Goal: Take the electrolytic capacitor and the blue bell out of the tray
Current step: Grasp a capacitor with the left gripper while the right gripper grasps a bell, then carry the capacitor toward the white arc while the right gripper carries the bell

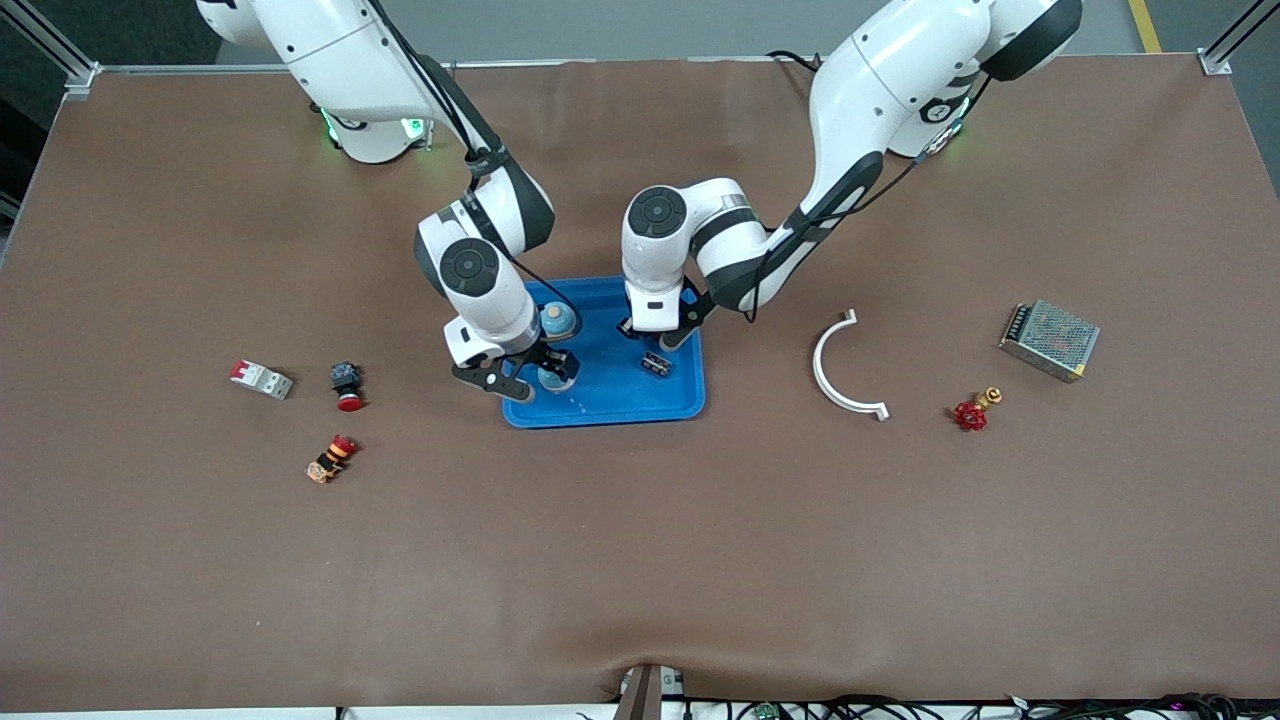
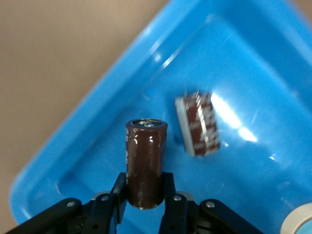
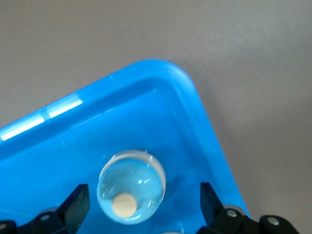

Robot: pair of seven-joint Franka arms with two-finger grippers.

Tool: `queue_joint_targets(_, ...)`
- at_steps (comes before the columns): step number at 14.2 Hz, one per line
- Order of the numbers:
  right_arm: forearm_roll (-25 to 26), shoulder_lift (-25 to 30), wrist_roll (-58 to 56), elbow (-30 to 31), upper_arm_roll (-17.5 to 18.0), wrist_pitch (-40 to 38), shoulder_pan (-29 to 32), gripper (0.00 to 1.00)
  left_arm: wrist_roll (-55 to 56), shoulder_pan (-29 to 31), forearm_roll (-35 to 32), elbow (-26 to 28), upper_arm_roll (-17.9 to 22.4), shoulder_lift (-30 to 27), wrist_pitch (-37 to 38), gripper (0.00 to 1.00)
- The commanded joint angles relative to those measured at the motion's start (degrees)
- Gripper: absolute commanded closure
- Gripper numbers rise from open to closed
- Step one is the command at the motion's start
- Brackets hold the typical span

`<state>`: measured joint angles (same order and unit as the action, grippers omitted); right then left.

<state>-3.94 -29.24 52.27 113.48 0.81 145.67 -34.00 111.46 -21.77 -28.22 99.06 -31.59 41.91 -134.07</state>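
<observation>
Clamped on the electrolytic capacitor (image 2: 146,163), the left gripper (image 2: 145,197) hangs low over the tray (image 1: 610,405), its fingers (image 2: 118,191) pinching the brown can near its base, with the silvery cap facing the wrist camera. A second capacitor (image 2: 197,124) lies on its side on the tray floor close by, not touched. In the front view the left gripper (image 1: 655,335) sits over the tray's three o'clock portion. The right gripper (image 1: 520,378) is at the tray's nine o'clock side, jaws spread wide on either side of the blue bell (image 3: 131,192), its fingers (image 3: 78,202) not yet touching the dome.

To finish this step well, I would lift the can straight up until it clears the raised rim, keeping it vertical since the grip is low, then carry it out toward three o'clock onto bare table, short of the white curved bracket (image 1: 838,370). Swinging toward nine o'clock risks meeting the right arm. The right arm should close squarely across the dome's widest part.
</observation>
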Motion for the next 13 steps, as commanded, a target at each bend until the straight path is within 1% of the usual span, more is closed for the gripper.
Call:
queue_joint_targets(1, -0.81, -1.17, 1.95, -0.81, -0.64, 0.14, -2.21, 0.00, -5.08, 2.25, -0.52, 0.87, -0.75, -6.82, 6.96, 1.00)
queue_joint_targets(2, -0.81, -1.17, 1.95, -0.81, -0.64, 0.14, -2.30, 0.00, -7.98, 3.47, -0.09, 0.87, -1.89, -8.41, 10.03, 1.00)
queue_joint_targets(3, -0.81, -1.26, 1.95, -0.81, -0.55, 0.14, -2.30, 0.00, -11.23, 5.92, 0.96, 0.87, -3.38, -9.99, 12.76, 1.00)
queue_joint_targets(6, -0.72, -2.40, 1.95, -0.89, -0.55, 1.89, -2.47, 0.00, -21.60, 16.98, 4.74, 0.96, -9.79, -13.16, 19.44, 1.00)
queue_joint_targets(8, -0.72, -3.80, 1.95, -1.24, -0.55, 3.39, -2.56, 0.00, -26.53, 24.28, 4.84, 1.57, -13.92, -13.52, 24.36, 1.00)
queue_joint_targets(11, -0.72, -5.56, 2.04, -1.86, -0.55, 5.24, -3.18, 0.00, -31.02, 32.90, 4.75, 4.11, -17.62, -13.52, 26.67, 1.00)
queue_joint_targets(13, -0.72, -5.74, 2.04, -2.12, -0.64, 5.24, -3.35, 0.00, -32.00, 36.43, 4.75, 5.96, -18.33, -13.52, 26.76, 1.00)
